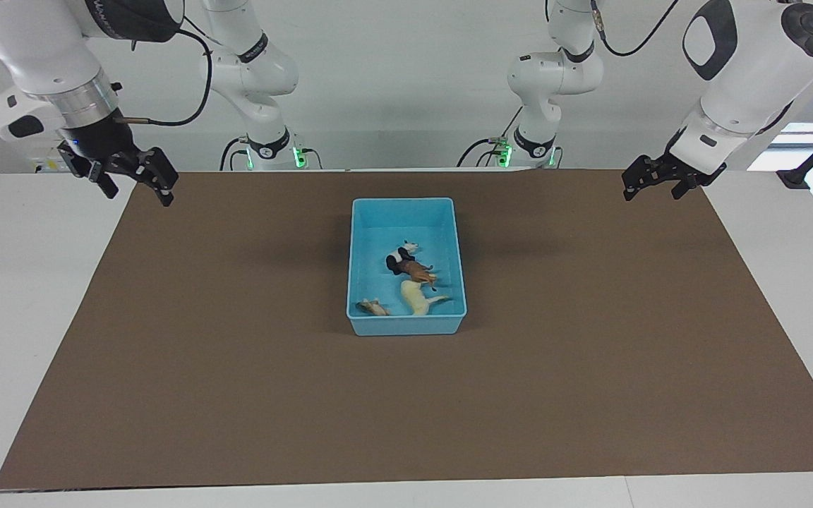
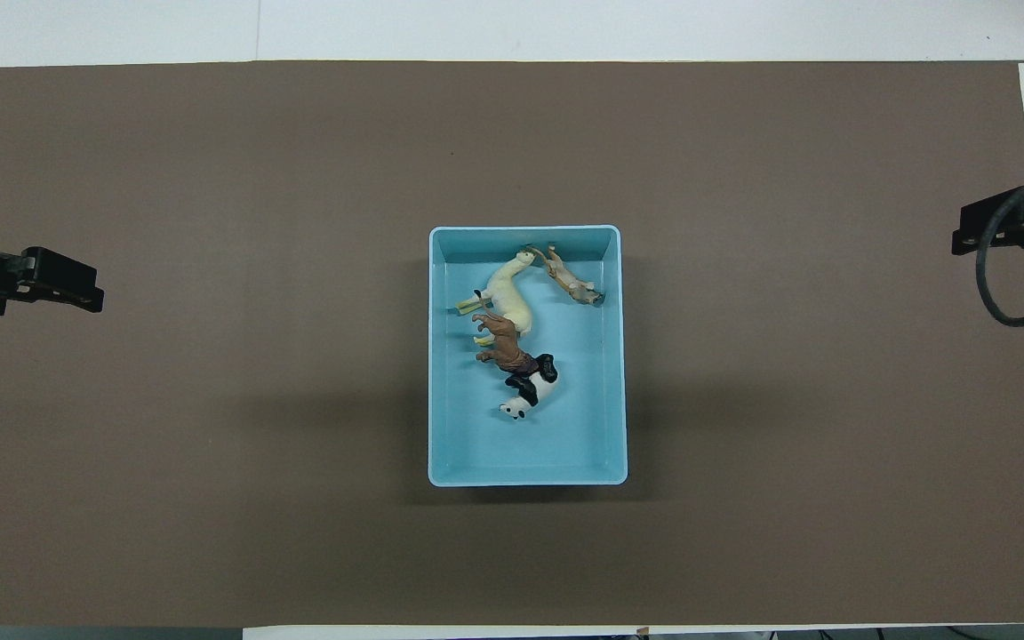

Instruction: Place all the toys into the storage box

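1. Storage box (image 1: pixel 406 206) mid-table holds all four toys (horse (image 1: pixel 416 299), cat (image 1: pixel 373 307), panda (image 1: pixel 399 257), brown animal (image 1: pixel 419 271))
2. Left hand (image 1: pixel 650 182) and right hand (image 1: pixel 135 180) hang open, empty, over the mat's ends

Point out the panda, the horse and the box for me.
panda (image 2: pixel 532 388): overhead view, on its black-and-white body.
horse (image 2: pixel 508 298): overhead view, on its cream back.
box (image 2: pixel 521 458): overhead view, on the bare blue floor near the robots.
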You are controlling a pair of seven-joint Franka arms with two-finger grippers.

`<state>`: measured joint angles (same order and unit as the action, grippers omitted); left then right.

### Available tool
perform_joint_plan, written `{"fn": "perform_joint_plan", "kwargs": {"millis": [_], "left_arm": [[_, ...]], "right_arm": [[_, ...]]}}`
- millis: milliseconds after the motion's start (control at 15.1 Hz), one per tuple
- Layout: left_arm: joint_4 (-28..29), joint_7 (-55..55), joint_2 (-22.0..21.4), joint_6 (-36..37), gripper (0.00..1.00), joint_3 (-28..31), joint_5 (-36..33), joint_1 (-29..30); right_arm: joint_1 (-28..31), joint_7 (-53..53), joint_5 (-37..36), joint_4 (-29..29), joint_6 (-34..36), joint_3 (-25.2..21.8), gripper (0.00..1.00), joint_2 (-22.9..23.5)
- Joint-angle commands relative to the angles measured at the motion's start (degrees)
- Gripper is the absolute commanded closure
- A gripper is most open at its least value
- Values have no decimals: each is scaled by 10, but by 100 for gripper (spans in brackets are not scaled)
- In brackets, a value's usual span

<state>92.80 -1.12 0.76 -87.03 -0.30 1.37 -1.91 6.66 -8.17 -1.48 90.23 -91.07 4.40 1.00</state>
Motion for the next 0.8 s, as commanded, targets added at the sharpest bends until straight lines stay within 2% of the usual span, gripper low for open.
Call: {"fn": "perform_joint_plan", "kwargs": {"millis": [0,730], "left_arm": [[7,-3,-4,-13,0,1,7,-2],[7,-3,-5,-12,0,5,6,3]], "right_arm": [[5,13,1,50,-25,3,0,-32],[5,13,1,47,-24,3,0,-32]]}}
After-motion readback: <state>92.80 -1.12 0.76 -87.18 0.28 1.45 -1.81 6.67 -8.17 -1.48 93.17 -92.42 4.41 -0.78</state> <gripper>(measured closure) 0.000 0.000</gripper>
